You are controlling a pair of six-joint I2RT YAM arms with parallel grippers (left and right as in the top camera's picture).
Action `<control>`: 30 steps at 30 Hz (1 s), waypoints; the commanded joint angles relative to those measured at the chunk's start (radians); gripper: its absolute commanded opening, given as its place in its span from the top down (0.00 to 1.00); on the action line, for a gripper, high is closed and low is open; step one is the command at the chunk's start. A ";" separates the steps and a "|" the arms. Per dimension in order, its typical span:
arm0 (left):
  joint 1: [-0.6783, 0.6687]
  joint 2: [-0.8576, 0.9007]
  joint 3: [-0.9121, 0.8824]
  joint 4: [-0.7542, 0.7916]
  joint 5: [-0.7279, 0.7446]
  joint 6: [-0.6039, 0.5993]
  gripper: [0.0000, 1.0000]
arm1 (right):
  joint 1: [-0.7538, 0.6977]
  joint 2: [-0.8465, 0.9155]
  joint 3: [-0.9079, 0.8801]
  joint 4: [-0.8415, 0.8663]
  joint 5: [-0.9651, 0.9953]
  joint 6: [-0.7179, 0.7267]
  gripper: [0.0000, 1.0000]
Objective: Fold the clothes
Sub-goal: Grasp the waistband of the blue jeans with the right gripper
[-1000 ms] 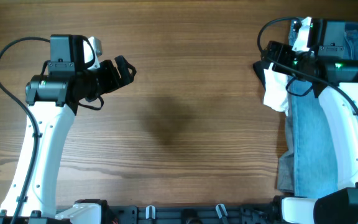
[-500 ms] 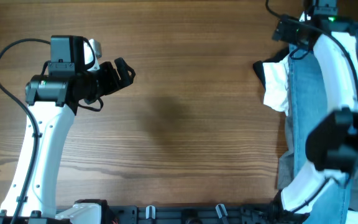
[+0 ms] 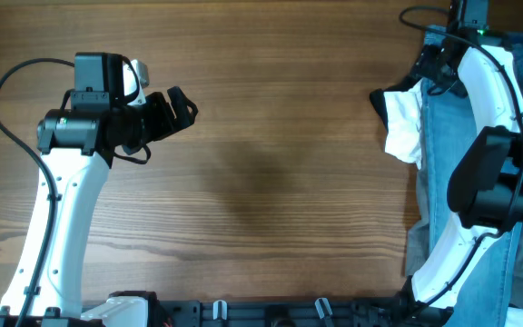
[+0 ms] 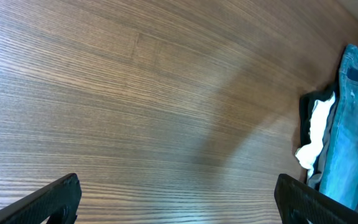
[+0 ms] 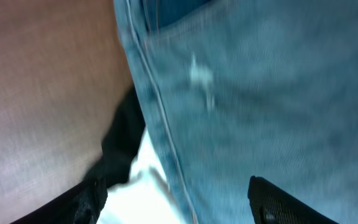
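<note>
Clothes heaped at the table's [image 3: 271,182] right edge.
Left gripper [image 3: 182,102] hangs over bare wood at left, fingers apart. Right gripper [image 5: 179,196], fingers spread, sits over light-blue jeans [image 3: 443,163], beside white garment [image 3: 405,127].

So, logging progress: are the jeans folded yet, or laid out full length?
Laid out, not folded: the jeans run in one long strip down the right of the table, a white garment showing at their edge.

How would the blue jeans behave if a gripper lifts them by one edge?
Probably floppy: the jeans lie flat with soft creases, so a lifted edge would likely drape while the rest trails. They are long denim, so probably rather heavy for cloth. The white garment seems tucked under their edge, so pulling might drag it along.
</note>
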 commanded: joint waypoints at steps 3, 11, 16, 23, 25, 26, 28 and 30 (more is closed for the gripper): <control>-0.004 0.005 0.018 -0.001 -0.005 0.016 0.00 | 0.002 0.029 0.017 0.060 0.027 -0.117 0.19; -0.004 0.005 0.018 0.000 -0.006 0.016 0.00 | 0.002 0.096 -0.016 0.071 0.001 -0.143 0.18; -0.004 0.005 0.018 -0.001 -0.006 0.016 0.00 | 0.002 0.122 -0.016 0.048 0.002 -0.113 0.30; -0.004 0.005 0.018 -0.001 -0.006 0.017 0.00 | 0.002 0.130 -0.022 0.040 0.013 -0.092 0.43; -0.004 0.005 0.018 -0.001 -0.005 0.020 0.00 | 0.002 0.131 -0.022 0.027 0.024 -0.092 0.58; -0.004 0.005 0.018 -0.001 -0.005 0.020 0.00 | 0.002 0.131 -0.022 0.021 0.042 -0.090 0.71; -0.004 0.005 0.018 -0.001 -0.005 0.020 0.00 | 0.002 0.131 -0.022 0.007 0.091 -0.074 0.81; -0.004 0.005 0.018 -0.002 -0.005 0.020 0.00 | 0.000 0.131 -0.022 -0.013 0.166 -0.023 0.92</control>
